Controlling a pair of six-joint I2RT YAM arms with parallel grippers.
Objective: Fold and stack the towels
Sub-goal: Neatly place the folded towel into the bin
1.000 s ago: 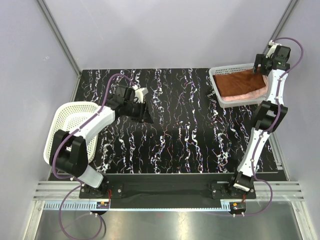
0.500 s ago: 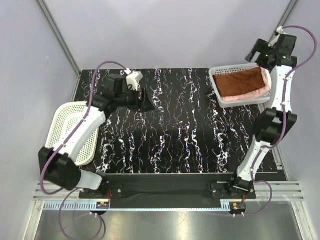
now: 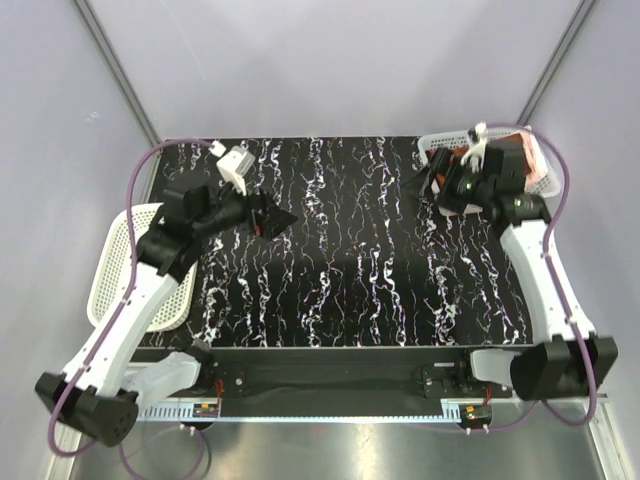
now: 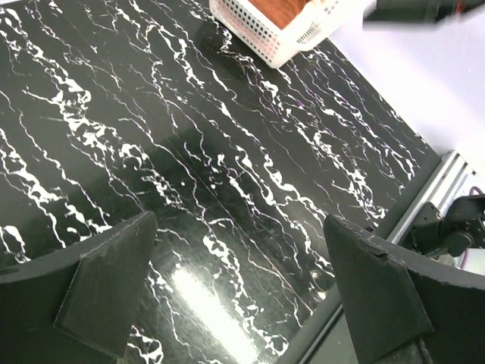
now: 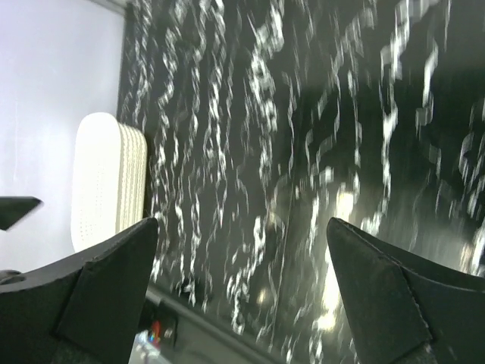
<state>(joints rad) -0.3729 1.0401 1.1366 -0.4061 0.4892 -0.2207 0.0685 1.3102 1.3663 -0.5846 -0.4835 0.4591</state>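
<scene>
The bench (image 3: 360, 270) is seen as a glossy black slab streaked with white, marble-like veins. A white mesh basket (image 3: 436, 146), rectangular, straight-walled and made of perforated plastic, is set at the bench's far right corner, and the towels are found inside it. A rust-brown towel (image 4: 292, 7) of soft terry is shown lying flat on top, and a strip of a pale pink towel (image 3: 543, 168) is seen at the side toward the bench's right edge. In the overhead view much of that basket is hidden by the right arm. The right tool (image 3: 432, 184) is held above the bench just inward of that far right corner. Its dark, wedge-shaped fingers (image 5: 98, 292) are spread wide, and only blurred bench surface is seen between them. The left tool (image 3: 272, 218) is held over the left half of the bench, toward its far edge. Its matte black fingers are likewise parted fully, with only the shiny veined surface seen in the gap, so nothing is gripped by either tool. A second mesh basket (image 3: 120, 275), white, oval and round-rimmed, is seen at the bench's left edge, partly beyond it.
</scene>
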